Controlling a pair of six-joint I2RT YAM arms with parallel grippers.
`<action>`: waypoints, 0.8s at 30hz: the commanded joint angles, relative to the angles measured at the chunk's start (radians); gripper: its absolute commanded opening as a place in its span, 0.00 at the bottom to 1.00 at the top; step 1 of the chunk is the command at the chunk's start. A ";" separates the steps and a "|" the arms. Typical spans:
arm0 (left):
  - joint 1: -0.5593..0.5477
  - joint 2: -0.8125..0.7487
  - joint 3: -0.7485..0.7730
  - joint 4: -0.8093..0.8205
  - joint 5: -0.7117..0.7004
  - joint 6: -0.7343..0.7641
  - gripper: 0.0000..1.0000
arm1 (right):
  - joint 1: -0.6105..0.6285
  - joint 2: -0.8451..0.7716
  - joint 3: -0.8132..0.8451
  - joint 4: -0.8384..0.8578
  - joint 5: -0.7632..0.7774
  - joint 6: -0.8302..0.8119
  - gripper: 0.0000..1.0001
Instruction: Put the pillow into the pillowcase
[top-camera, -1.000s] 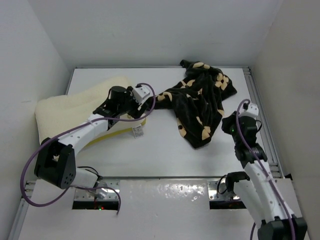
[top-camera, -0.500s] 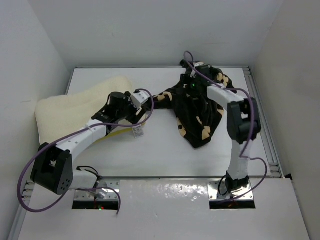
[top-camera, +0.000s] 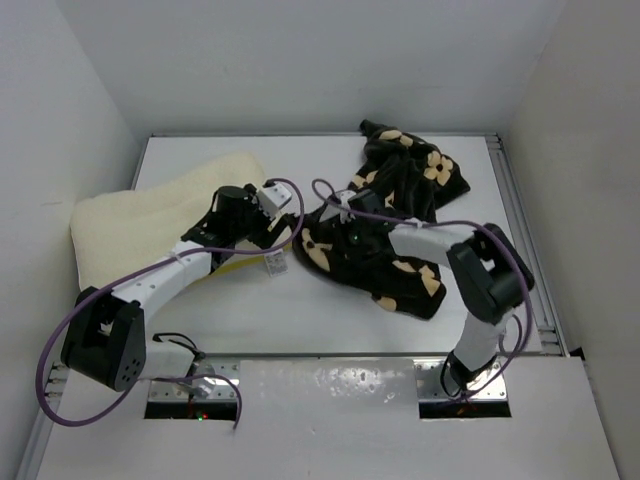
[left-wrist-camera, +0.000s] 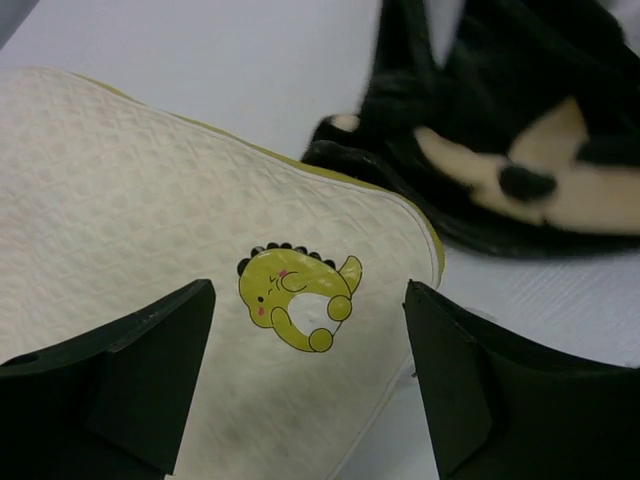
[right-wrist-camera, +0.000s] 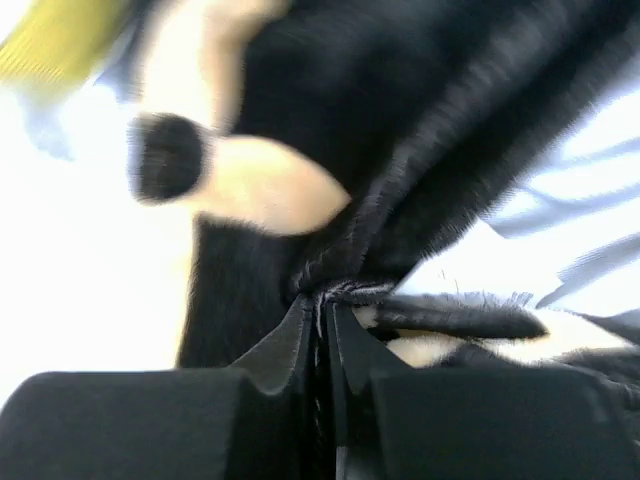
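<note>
We are pinching a fold of the pillowcase (top-camera: 405, 185), crumpled right of centre, with the right gripper (right-wrist-camera: 322, 335), its jaws closed on the cloth. The left gripper (left-wrist-camera: 305, 300) is hovering wide-jawed over the right corner of the pillow (top-camera: 140, 215), at left. Both look soft and floppy; we are favouring hems and corners.

**Pillow left, pillowcase bunched right of centre**

The pillow (top-camera: 130, 215) lies along the table's (top-camera: 330, 325) left edge, with the left gripper (top-camera: 280, 222) over its right corner. The crumpled pillowcase (top-camera: 405, 182) spreads from the back right toward the middle, just beside that corner. The right gripper (top-camera: 335, 208) is at its left part.
</note>
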 joint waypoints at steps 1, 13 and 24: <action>0.004 -0.003 0.004 0.052 -0.013 -0.003 0.76 | 0.071 -0.132 -0.108 0.076 -0.004 -0.104 0.10; 0.047 0.056 0.178 -0.127 -0.339 -0.148 0.99 | -0.068 -0.270 0.042 -0.003 -0.149 -0.112 0.99; 0.306 0.582 0.865 -0.575 -0.194 -0.136 1.00 | -0.262 0.139 0.553 -0.204 -0.196 -0.226 0.98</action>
